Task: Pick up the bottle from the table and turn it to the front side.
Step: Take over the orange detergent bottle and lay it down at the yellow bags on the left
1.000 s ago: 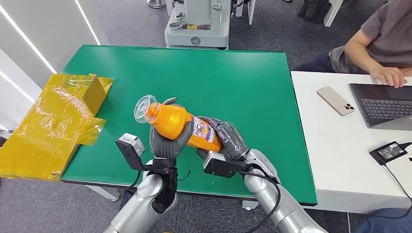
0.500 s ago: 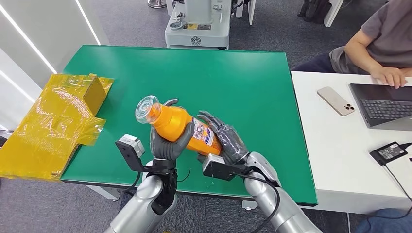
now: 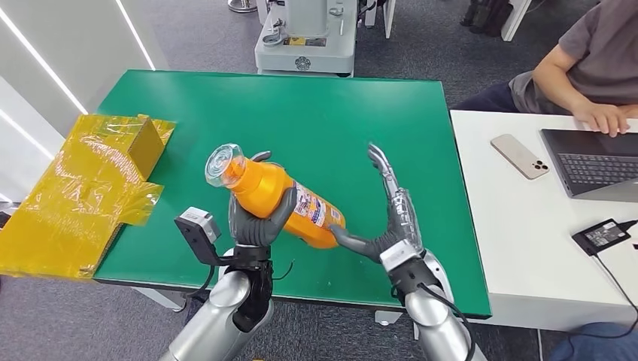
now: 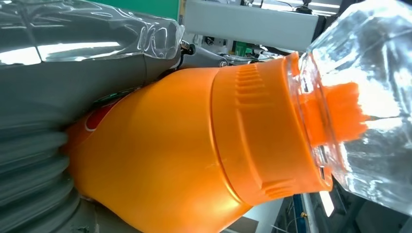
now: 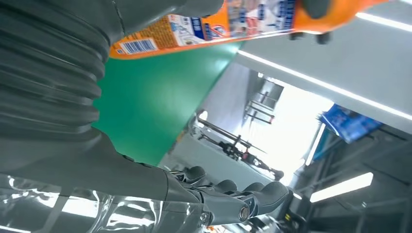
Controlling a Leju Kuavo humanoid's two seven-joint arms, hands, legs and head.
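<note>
Bottle (image 3: 278, 199), orange with clear cap, tilted in left hand (image 3: 256, 222)'s grasp; right hand (image 3: 391, 218) spread, released.

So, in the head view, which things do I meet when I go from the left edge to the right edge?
Yellow wrapped box → left hand, gripping the orange bottle → right hand, fingers spread → phone → laptop.

The right hand (image 5: 160, 189) is stretching its dark fingers (image 5: 252, 196) out straight, while the labelled orange plastic bottle (image 5: 243, 19) is lying beyond its grey ribbed cover over the green tabletop (image 5: 155, 102).
</note>
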